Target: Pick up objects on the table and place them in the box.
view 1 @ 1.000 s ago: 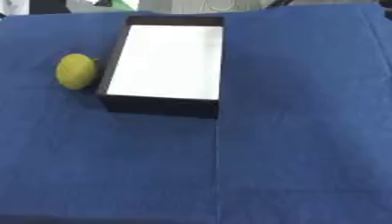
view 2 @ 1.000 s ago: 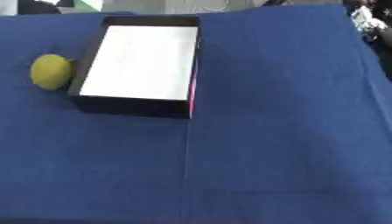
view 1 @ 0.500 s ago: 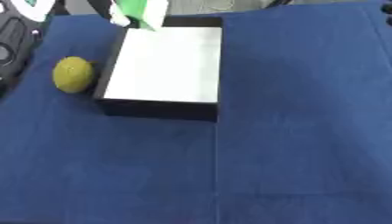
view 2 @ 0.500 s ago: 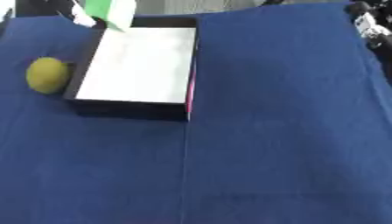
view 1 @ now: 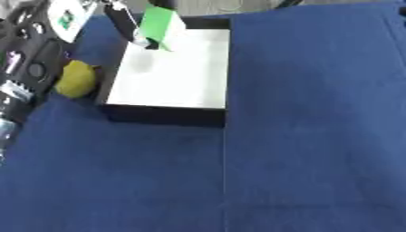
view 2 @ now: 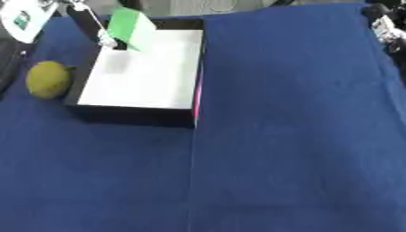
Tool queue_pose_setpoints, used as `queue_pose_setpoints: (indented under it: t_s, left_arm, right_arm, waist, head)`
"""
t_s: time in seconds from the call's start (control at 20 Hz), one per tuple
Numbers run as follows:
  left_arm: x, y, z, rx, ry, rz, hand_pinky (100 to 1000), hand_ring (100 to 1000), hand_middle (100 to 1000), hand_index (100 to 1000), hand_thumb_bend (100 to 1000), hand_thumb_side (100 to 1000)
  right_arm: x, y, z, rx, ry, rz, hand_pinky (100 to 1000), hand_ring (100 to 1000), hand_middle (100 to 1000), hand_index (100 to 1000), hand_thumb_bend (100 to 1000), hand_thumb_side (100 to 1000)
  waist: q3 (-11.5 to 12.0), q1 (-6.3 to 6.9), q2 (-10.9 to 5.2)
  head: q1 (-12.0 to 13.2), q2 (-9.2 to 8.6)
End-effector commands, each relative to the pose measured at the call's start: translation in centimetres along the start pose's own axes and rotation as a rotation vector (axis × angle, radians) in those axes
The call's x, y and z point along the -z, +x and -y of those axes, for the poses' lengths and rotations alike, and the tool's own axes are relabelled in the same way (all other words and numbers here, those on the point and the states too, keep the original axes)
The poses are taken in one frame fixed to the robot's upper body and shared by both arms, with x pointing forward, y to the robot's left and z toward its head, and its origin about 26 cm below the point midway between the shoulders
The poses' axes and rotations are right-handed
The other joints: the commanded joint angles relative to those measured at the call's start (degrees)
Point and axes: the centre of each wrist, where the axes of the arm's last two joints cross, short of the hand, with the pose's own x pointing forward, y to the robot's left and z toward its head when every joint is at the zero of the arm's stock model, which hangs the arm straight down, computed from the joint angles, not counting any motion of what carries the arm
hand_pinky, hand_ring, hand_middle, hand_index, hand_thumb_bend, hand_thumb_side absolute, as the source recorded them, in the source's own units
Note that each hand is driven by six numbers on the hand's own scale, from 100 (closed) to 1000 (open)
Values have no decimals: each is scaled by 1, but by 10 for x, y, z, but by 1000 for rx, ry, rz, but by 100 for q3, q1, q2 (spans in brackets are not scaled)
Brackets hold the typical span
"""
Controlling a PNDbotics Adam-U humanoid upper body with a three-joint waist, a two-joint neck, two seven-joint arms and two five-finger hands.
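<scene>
Nearly the whole of both views is filled by a table covered with a deep blue cloth (view 1: 309,136). A straight crease (view 2: 193,172) is seen running down the cloth from the middle towards the near edge, and the fabric is evenly lit, with no hard shadows cast on it. Beyond the far edge, only a narrow pale grey strip of the room (view 1: 230,5) can be made out.

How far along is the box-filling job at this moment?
Nothing lies in the box yet; its white floor is bare. In hand: the left hand holds a green object above the box's far end. Left: the yellow-green fruit on the cloth beside the box.
</scene>
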Motion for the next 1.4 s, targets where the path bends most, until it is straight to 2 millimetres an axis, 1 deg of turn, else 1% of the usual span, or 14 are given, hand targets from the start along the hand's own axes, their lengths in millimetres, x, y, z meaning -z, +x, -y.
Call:
queue_pose_setpoints:
  t_s: [0.05,0.2,0.3,0.35,0.45,0.5,0.6,0.8,0.9,1.05,1.2,1.3,1.35,1.4]
  left_arm:
    - [-3,-4,-1,42,-22,-6,730,650,602,668,424,100]
    - [0,-5,7,47,-42,-17,792,745,710,784,411,100]
    - [1,-6,11,52,-63,-26,856,821,817,863,423,279]
    - [1,-6,12,54,-68,-29,881,855,873,899,442,415]
    - [0,-7,12,58,-62,-29,923,894,918,935,518,623]
    - [0,-7,12,64,-59,-30,933,901,922,934,554,700]
    - [-2,-8,9,77,-51,-33,930,899,915,924,565,736]
    - [-5,-9,1,92,-30,-32,934,903,914,924,599,647]
    - [-5,-9,1,96,-38,-33,928,898,904,919,585,626]
    - [-8,-11,1,82,-28,-34,917,887,891,910,501,590]
    - [-16,-14,-6,49,19,-30,906,874,879,908,399,532]
    - [-27,-16,-17,31,76,-29,892,860,864,901,299,417]
    - [-35,-16,-24,22,116,-31,887,856,860,900,281,380]
    - [-44,-16,-33,16,161,-37,875,844,849,898,242,305]
  right_arm:
    - [5,12,3,-16,3,35,1000,931,894,861,100,470]
    - [4,12,4,-17,3,34,1000,932,894,861,100,470]
    - [4,11,3,-17,4,33,1000,931,894,861,100,470]
    - [4,11,3,-17,4,33,1000,931,894,861,100,470]
    - [4,11,4,-18,4,31,1000,931,894,861,100,470]
    - [4,11,4,-18,3,31,1000,931,894,861,100,470]
    - [4,11,4,-18,2,33,1000,932,894,861,100,470]
    - [5,11,3,-13,4,34,1000,932,894,861,100,470]
    - [5,11,2,-9,6,35,1000,932,895,861,100,470]
    - [5,11,3,-9,6,33,1000,932,895,861,100,470]
    - [4,10,3,-11,6,32,1000,932,895,861,100,470]
    - [3,9,4,-15,4,27,1000,932,895,862,100,470]
    - [2,9,5,-18,2,23,1000,932,894,862,100,470]
    - [2,8,6,-22,1,20,1000,932,894,861,100,470]
  waist:
    - [-15,42,9]
    - [-19,50,21]
    - [-19,52,25]
    - [-17,50,26]
    - [-10,40,27]
    - [-8,36,25]
    - [-2,26,17]
    - [15,14,-9]
    - [14,12,-17]
    - [11,11,-25]
    - [16,14,-35]
    - [47,28,-60]
    - [70,39,-76]
    - [102,48,-97]
  head:
    - [22,-89]
    - [20,-81]
    - [19,-71]
    - [18,-65]
    - [7,-42]
    - [17,-26]
    - [32,7]
    - [55,17]
    - [71,5]
    - [68,18]
    - [38,41]
    - [9,69]
    - [-10,86]
    - [-40,109]
